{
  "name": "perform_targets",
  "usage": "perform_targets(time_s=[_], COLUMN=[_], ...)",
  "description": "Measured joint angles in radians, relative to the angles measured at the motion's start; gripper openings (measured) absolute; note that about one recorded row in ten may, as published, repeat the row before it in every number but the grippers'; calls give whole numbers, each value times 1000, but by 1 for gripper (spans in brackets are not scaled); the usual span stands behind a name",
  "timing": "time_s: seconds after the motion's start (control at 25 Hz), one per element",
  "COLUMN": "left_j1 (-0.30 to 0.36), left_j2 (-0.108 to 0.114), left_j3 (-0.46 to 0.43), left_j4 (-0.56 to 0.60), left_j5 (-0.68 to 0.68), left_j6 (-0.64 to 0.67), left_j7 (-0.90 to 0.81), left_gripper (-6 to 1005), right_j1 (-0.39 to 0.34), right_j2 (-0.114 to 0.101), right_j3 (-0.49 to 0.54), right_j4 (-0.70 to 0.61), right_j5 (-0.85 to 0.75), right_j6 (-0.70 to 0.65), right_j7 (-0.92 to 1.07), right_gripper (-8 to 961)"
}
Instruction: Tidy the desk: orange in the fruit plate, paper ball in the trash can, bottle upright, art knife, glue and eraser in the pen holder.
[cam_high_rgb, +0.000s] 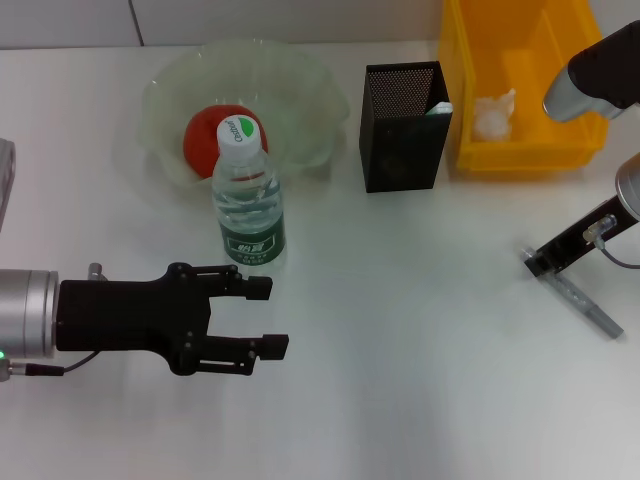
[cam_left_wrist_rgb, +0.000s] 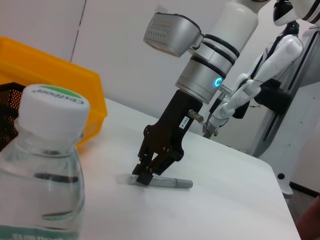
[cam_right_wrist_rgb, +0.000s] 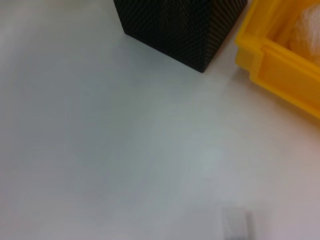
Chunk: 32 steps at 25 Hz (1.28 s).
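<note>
The bottle (cam_high_rgb: 248, 195) stands upright in front of the fruit plate (cam_high_rgb: 300, 75), which holds the orange (cam_high_rgb: 208, 135). My left gripper (cam_high_rgb: 268, 316) is open just in front of the bottle, fingers apart and empty. The paper ball (cam_high_rgb: 493, 118) lies in the yellow trash can (cam_high_rgb: 525, 150). My right gripper (cam_high_rgb: 535, 263) is down on the table at the right, shut on one end of the grey art knife (cam_high_rgb: 588, 305), which lies flat. The left wrist view shows that right gripper (cam_left_wrist_rgb: 146, 176) on the art knife (cam_left_wrist_rgb: 167, 182). The pen holder (cam_high_rgb: 403, 140) stands between plate and trash can. Glue and eraser are hidden.
A small white-and-green item (cam_high_rgb: 441, 106) pokes up at the pen holder's right corner; what it is I cannot tell. A grey object (cam_high_rgb: 4, 180) sits at the table's left edge. Open white tabletop (cam_high_rgb: 420, 380) lies between the two grippers.
</note>
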Motion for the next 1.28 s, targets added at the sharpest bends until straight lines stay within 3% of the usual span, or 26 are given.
perform_targets(time_s=[0.48,0.64,0.72,0.8,0.88,0.92,0.96,1.0,1.04,1.12,1.16,1.2,1.24,1.28], left_j1=[3,4,4,5,5,4,4,3,2,1,1,1,1,1], left_j2=[0,1,1,1,0,0,0,0,0,0,0,-1,-1,-1], left_j3=[-1,-5,-5,-5,-7,-7,-7,-7,-6,-7,-8,-8,-8,-9], left_j4=[0,1,2,2,2,2,2,1,0,0,0,-1,-1,0], left_j5=[0,0,0,0,0,0,0,0,0,0,0,0,0,0], left_j6=[0,4,5,5,6,6,6,6,6,5,5,5,5,4], left_j7=[0,0,0,0,0,0,0,0,0,0,0,-1,-1,-4], left_gripper=[783,783,783,783,783,783,783,783,783,783,783,783,783,783], right_j1=[-10,-34,-64,-76,-107,-140,-140,-173,-173,-210,-210,-207,-207,-195], right_j2=[0,-1,-1,-2,-1,-2,-2,0,0,0,0,0,0,0], right_j3=[10,40,119,151,221,302,302,354,354,365,365,362,362,363], right_j4=[-38,-132,-256,-301,-368,-394,-394,-355,-355,-191,-191,-26,-26,70], right_j5=[11,65,144,181,305,485,485,680,680,986,986,1183,1183,1265], right_j6=[-12,-54,-95,-102,-100,-71,-71,-21,-21,79,79,111,111,117], right_j7=[-15,-32,-62,-77,-128,-216,-216,-336,-336,-580,-580,-791,-791,-889], right_gripper=[141,140,139,139,138,138,138,137,137,137,136,136,136,135])
